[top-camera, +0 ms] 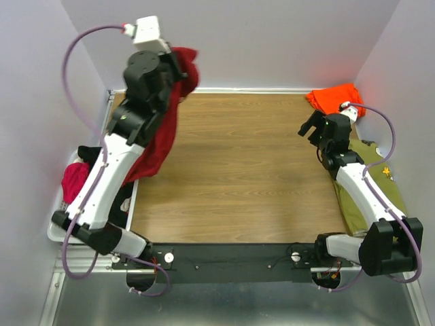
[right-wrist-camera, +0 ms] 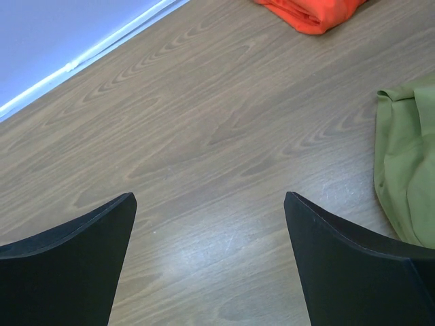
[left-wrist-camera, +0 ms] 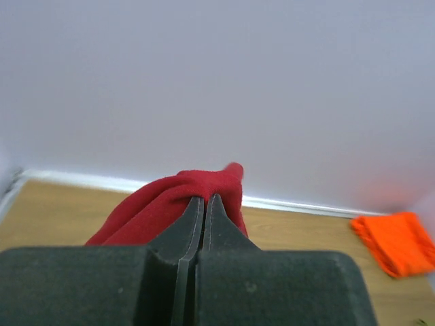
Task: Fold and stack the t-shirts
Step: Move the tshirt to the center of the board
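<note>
A dark red t-shirt (top-camera: 165,129) hangs high over the table's far left, pinched at its top by my left gripper (top-camera: 185,64), which is shut on the cloth. The left wrist view shows that red t-shirt (left-wrist-camera: 170,204) bunched round the closed left gripper (left-wrist-camera: 204,198). A folded bright orange t-shirt (top-camera: 333,98) lies in the far right corner; the same orange t-shirt (right-wrist-camera: 312,12) (left-wrist-camera: 397,241) shows in both wrist views. My right gripper (top-camera: 309,128) hovers open over bare wood at the right, and the right gripper (right-wrist-camera: 211,200) holds nothing.
An olive green garment (top-camera: 360,187) lies along the table's right edge under the right arm, green cloth (right-wrist-camera: 408,170) beside the right finger. A white bin (top-camera: 64,204) left of the table holds pink and black clothes. Walls enclose the table on three sides.
</note>
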Controlling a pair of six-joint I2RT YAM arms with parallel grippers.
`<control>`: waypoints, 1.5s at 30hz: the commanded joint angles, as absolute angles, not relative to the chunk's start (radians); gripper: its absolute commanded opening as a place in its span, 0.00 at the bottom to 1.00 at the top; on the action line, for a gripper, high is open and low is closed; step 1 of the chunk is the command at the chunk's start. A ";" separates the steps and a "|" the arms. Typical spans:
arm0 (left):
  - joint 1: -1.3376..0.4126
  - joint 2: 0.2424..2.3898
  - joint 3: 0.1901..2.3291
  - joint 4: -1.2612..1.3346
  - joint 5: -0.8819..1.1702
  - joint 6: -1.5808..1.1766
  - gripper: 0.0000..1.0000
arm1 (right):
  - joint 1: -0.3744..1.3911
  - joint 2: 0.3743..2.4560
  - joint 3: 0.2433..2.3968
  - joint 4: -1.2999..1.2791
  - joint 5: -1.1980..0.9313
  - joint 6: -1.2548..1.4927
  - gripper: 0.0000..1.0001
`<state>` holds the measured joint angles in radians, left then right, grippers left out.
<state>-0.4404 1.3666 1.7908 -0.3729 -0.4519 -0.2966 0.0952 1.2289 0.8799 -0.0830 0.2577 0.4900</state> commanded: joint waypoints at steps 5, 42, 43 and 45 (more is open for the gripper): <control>-0.687 1.699 1.904 -0.253 -0.433 -0.212 0.00 | 0.095 1.154 0.916 -0.149 0.296 0.489 0.98; -0.572 2.237 2.123 -0.141 -0.433 -0.270 0.00 | 0.518 1.595 0.887 0.020 0.244 0.566 0.66; -0.562 2.235 2.117 -0.141 -0.439 -0.267 0.00 | 0.522 1.611 0.906 0.029 0.244 0.560 0.66; -0.552 2.229 2.099 -0.141 -0.445 -0.261 0.00 | 0.535 1.644 0.922 0.070 0.255 0.539 0.65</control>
<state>-0.5755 2.2227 2.1120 -0.1593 -0.4519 -0.2638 0.5091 1.5898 0.8539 -0.0666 0.2440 0.5461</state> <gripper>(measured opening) 0.014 0.662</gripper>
